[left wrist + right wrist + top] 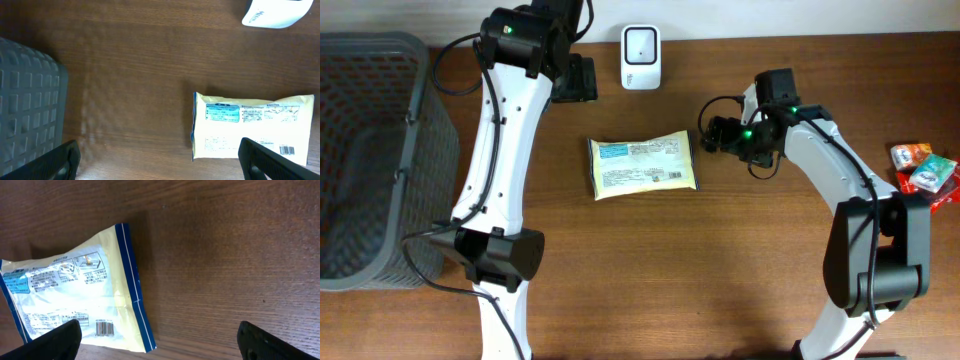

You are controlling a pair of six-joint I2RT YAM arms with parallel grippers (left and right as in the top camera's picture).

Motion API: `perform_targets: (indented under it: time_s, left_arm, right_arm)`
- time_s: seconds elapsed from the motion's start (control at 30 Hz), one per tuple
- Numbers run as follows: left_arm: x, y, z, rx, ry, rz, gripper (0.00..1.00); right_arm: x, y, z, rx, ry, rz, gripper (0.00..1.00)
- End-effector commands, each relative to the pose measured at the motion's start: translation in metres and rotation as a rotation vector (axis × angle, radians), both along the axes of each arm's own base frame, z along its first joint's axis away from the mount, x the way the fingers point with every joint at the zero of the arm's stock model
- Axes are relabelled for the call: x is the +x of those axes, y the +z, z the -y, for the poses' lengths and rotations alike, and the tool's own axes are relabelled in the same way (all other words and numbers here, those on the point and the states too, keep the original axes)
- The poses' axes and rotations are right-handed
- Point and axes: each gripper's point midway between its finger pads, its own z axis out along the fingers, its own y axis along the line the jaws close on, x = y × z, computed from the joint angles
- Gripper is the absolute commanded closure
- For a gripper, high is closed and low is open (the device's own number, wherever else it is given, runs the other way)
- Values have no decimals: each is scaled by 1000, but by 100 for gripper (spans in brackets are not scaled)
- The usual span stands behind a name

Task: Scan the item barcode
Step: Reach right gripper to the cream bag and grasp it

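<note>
Near spread left end effector (pixel 162 164) and spread right end effector (pixel 163 342), barcode-up yellow packet (pixel 643 166)

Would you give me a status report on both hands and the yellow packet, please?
Left hand open, empty. Right hand open, empty. Pale yellow plastic packet flat on wooden table, barcode up. Nothing between it and white box-shaped scanner.

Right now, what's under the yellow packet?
The yellow packet lies flat on the brown wooden table, printed label and barcode facing up. Its underside and the wood beneath are covered, so those cannot be seen.
</note>
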Motion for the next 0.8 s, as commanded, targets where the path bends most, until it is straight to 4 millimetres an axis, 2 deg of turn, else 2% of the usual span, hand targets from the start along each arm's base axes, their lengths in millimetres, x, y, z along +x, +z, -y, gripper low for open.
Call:
perform_targets:
  time_s: [0.0, 0.1, 0.2, 0.33, 0.37, 0.43, 0.53, 0.63, 0.77]
  left_arm:
    - [-1, -1, -2, 14, -1, -6, 1]
    - [-1, -1, -2, 14, -1, -6, 1]
    - [-1, -1, -2, 15, -1, -6, 1]
    - [-1, -1, -2, 14, -1, -6, 1]
    - [-1, -1, -2, 14, -1, -6, 1]
    - [-1, -1, -2, 14, -1, -6, 1]
    - [-1, -1, -2, 14, -1, -6, 1]
    - [-1, -1, -2, 14, -1, -6, 1]
    - [-1, -1, -2, 14, -1, -6, 1]
  right_arm:
    - [-8, -8, -6, -16, 19, -29, 1]
    - [-4, -14, -1, -48, 13, -23, 1]
    - [-6, -28, -8, -19, 33, -55, 1]
    - [-8, -53, -33, 61, 108, -86, 1]
    - [-9, -54, -43, 104, 131, -87, 5]
    - [-10, -55, -56, 141, 161, -82, 6]
    - [-5, -63, -53, 41, 152, -56, 5]
    - [3, -66, -56, 43, 156, -22, 5]
    - [-5, -92, -76, 117, 201, -69, 18]
